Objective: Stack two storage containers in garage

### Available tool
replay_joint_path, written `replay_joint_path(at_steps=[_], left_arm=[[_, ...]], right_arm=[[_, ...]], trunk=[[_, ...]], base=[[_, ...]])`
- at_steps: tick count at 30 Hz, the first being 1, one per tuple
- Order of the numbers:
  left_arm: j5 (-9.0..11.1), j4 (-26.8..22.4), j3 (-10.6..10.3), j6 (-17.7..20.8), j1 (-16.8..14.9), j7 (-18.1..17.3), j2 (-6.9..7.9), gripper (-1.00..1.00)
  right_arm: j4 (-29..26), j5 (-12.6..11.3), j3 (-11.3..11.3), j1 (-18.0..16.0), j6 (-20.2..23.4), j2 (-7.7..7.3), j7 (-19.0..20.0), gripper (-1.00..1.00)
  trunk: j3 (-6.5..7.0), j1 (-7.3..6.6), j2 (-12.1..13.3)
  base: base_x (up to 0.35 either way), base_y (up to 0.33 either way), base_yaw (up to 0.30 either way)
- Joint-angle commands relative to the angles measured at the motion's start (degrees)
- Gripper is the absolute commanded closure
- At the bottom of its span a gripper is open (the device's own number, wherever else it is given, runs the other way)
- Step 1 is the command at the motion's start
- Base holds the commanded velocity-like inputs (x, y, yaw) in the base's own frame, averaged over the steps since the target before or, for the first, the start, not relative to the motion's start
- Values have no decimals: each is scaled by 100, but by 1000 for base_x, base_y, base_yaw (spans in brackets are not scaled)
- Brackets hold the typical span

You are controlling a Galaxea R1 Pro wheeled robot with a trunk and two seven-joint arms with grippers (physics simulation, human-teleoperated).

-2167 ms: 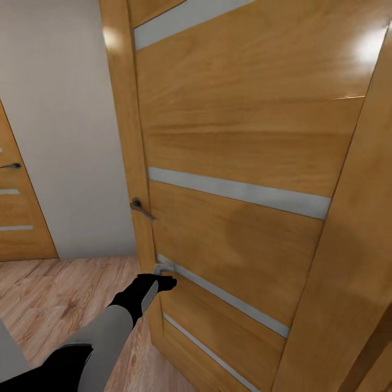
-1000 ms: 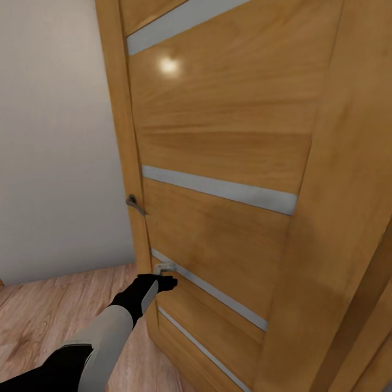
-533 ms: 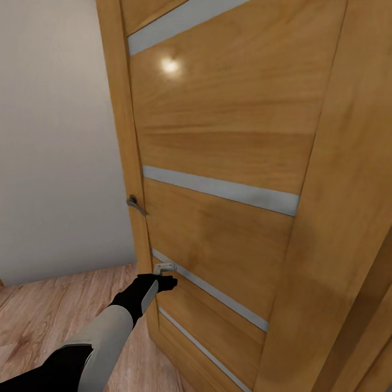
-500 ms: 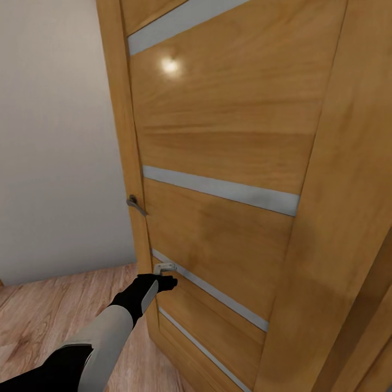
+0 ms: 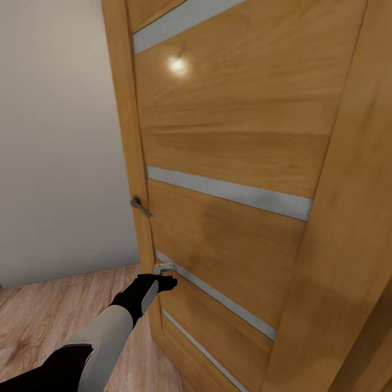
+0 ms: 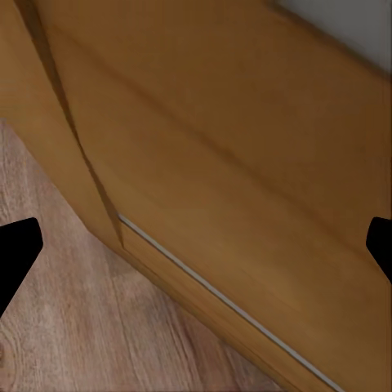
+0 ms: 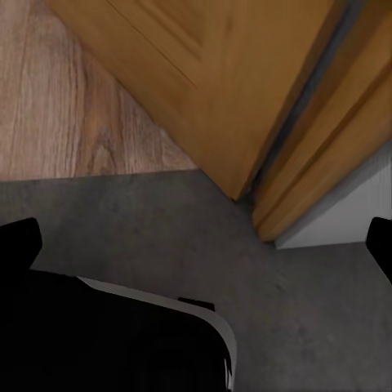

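Left gripper [image 5: 163,283]: fingers spread, empty, against honey-brown wooden door [image 5: 228,228] with grey strips. Right gripper likewise spread above dark grey concrete floor [image 7: 163,220]. Containers unseen; carrying and stacking apparently outstanding.

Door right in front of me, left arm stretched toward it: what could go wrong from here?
1. The left hand sits near the door edge, below the lever handle; driving ahead could jam it against the wood.
2. The lever handle juts out above the arm and could snag it.
3. The right wrist view shows the door's foot meeting the frame over grey floor; the base could clip there.
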Motion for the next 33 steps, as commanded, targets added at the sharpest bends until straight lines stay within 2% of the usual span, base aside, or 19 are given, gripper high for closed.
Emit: replay_joint_path(at_steps=[1, 19, 23, 33], left_arm=[[-7, -21, 55, 30, -4, -1, -8, -100], [-7, -21, 49, 30, -4, -1, -8, -100], [-6, -21, 49, 30, -4, -1, -8, -100], [-8, -21, 49, 30, -4, -1, -8, -100]], right_arm=[[6, 50, 5, -3, -16, -1, -49, -100], [6, 56, -8, -3, -16, 5, -69, -100], [6, 85, -12, -3, 126, 7, -79, -100], [3, 119, 1, -3, 156, 8, -50, -100]], trunk=[[-4, 1, -3], [-4, 1, -3], [-4, 1, -3], [-4, 1, -3]], base=[[34, 16, 0], [4, 2, 0], [0, 0, 0], [0, 0, 0]])
